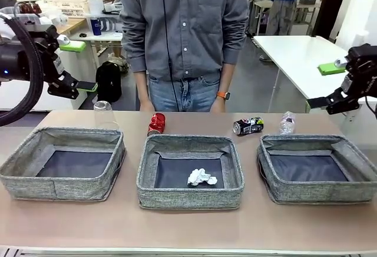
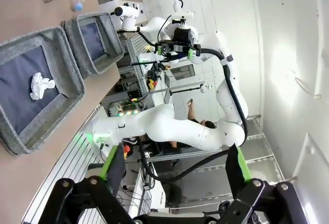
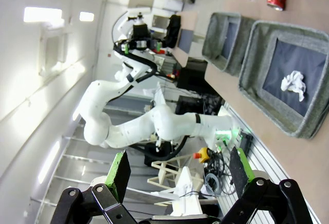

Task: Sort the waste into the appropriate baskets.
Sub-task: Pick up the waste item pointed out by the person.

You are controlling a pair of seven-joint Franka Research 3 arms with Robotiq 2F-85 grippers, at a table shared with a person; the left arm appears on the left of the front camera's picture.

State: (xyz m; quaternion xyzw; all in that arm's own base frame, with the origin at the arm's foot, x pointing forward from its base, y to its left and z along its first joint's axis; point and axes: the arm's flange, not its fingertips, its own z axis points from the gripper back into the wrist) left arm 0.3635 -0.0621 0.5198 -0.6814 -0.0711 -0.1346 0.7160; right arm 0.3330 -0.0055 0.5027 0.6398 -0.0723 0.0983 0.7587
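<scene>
Tan tabletop (image 1: 188,227), front edge: left basket (image 1: 17,177), middle basket (image 1: 188,197) w/ crumpled paper ball (image 1: 201,178) inside, right basket (image 1: 318,189). Far edge (person behind): clear cup (image 1: 103,114), red can (image 1: 156,123), crushed dark can (image 1: 248,126), bottle (image 1: 287,122). Left gripper (image 1: 79,65) & right gripper (image 1: 325,85) raised, jaws apart, empty.

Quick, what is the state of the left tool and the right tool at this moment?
Left tool: open, holding nothing.
Right tool: open, holding nothing.

A grey-shirted person (image 1: 182,21) wearing an orange watch (image 1: 222,95) stands behind the table (image 1: 188,227).
</scene>
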